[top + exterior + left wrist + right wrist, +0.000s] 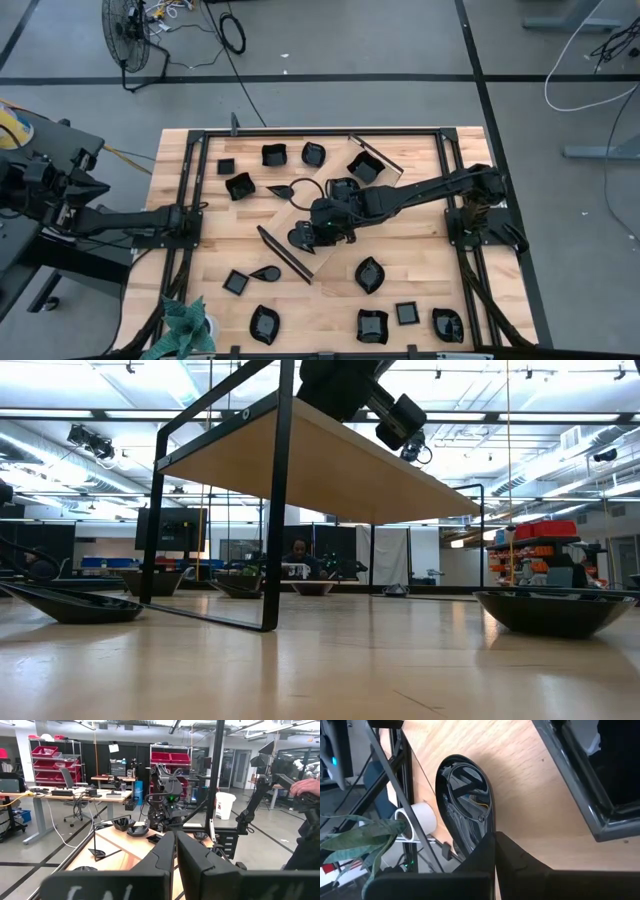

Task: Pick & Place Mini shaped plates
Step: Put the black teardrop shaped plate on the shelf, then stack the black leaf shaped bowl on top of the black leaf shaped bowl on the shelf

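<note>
A glossy plate (465, 807) hangs edge-on from the right hand (303, 236), pinched by its rim over the tilted tray (345, 215) at mid-desk; so thin a hold on a slick rim could let it swing or slip. Other plates and the tray's black end (283, 254) crowd the drop zone, with freer desk (420, 255) alongside. The left hand (175, 851), clenched and empty, waits at the desk's left edge.

Around sixteen small black dishes (369, 275), one wooden tray (288, 216), two robot arms (430, 188) and one potted plant (185, 325) are pictured.
</note>
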### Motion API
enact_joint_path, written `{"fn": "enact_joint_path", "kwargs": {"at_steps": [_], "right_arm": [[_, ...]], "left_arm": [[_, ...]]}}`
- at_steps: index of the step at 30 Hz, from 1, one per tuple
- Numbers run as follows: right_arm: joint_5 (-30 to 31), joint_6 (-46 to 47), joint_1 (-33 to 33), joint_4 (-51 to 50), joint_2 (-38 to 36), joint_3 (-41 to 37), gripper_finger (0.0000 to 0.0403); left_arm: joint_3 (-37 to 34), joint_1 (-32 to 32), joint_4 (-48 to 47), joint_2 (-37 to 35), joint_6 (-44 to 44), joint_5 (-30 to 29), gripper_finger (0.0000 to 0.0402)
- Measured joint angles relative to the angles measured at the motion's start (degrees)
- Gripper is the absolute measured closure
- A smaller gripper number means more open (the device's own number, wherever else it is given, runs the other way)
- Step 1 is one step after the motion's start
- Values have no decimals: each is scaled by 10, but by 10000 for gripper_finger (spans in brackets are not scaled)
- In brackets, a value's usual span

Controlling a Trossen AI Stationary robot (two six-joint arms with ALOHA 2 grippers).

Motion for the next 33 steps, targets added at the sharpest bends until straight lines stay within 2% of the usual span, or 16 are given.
{"fn": "enact_joint_path", "kwargs": {"at_steps": [13, 33], "right_arm": [[0, -8, 0, -1, 0, 0, 398], [0, -9, 0, -14, -1, 0, 322]], "left_arm": [[0, 0, 0, 0, 0, 0, 376], [0, 0, 0, 0, 0, 0, 376]]}}
